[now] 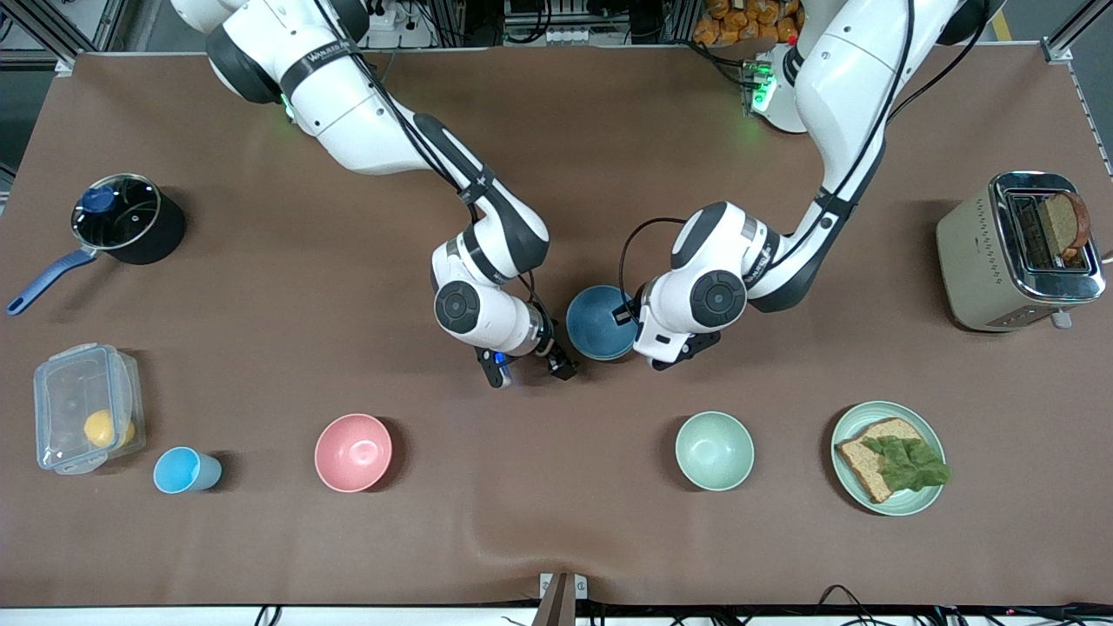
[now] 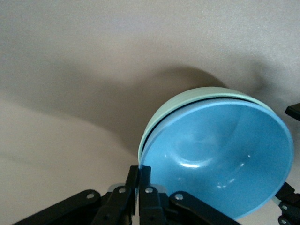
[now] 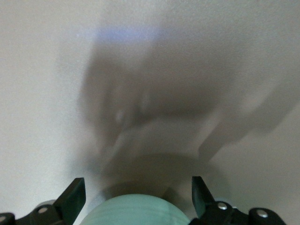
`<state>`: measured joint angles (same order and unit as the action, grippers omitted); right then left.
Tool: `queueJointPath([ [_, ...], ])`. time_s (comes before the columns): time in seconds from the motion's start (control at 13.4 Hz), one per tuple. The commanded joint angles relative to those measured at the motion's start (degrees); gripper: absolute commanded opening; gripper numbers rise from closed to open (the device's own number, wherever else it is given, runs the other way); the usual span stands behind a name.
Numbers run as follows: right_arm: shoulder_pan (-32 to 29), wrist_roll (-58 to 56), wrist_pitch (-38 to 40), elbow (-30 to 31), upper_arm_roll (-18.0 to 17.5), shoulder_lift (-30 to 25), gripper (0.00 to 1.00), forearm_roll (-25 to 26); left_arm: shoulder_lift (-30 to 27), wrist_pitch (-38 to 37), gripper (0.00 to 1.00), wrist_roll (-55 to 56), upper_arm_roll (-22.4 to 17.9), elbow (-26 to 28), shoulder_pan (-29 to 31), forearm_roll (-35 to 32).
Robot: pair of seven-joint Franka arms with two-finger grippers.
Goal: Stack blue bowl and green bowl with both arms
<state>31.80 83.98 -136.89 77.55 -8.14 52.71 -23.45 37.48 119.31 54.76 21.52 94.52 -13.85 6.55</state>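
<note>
Right gripper (image 1: 528, 369), over the surface (image 1: 287, 287) mid-way between its edges, is shown with jaws wide, straddling the green bowl (image 3: 136, 212), judged ready to steady it. The blue bowl (image 1: 600, 323) is nested inside the green bowl at mid-surface. Its rim is pinched by the narrow jaws of the left gripper (image 2: 139, 174). Open room lies all round; the pink bowl (image 1: 353, 452) and pale mint bowl (image 1: 715, 450) are well apart, along the camera-side edge.
</note>
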Motion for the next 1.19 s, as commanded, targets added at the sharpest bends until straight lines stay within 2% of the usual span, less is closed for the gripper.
queueJointPath([
  [0.0, 0.28, -0.22, -0.66, 0.58, 0.23, -0.33, 1.00, -0.01, -0.12, 0.75, 0.31, 1.50, -0.33, -0.30, -0.47, -1.01],
  [0.07, 0.28, -0.22, -0.66, 0.58, 0.23, -0.33, 1.00, 0.07, -0.12, 0.75, 0.47, 1.49, -0.33, -0.65, -0.47, -1.01],
  [0.15, 0.28, -0.22, -0.57, 0.67, 0.23, -0.33, 1.00, 0.68, -0.30, 0.75, 0.74, 1.49, -0.33, -0.74, -0.47, -1.01],
  [0.22, 0.37, -0.22, -0.57, 0.67, 0.23, -0.33, 1.00, 1.30, -0.65, 0.75, 0.97, 1.49, -0.33, -0.83, -0.47, -1.01],
  [0.37, 0.28, -0.48, -0.31, 0.76, 0.23, -0.33, 1.00, 2.09, -2.22, 0.40, 1.00, 1.41, -0.42, -0.92, 0.31, -1.62],
  [0.75, -2.26, -8.29, 1.00, 4.09, 0.14, -2.43, 1.00, 2.89, -11.36, -2.06, 1.00, 0.79, -0.42, -0.92, 5.66, -7.59],
  [1.12, -9.90, -21.90, 14.17, 3.84, 0.14, -7.87, 1.00, 2.71, -21.98, -9.60, 1.00, -3.32, -0.25, -0.92, 11.10, -16.12],
])
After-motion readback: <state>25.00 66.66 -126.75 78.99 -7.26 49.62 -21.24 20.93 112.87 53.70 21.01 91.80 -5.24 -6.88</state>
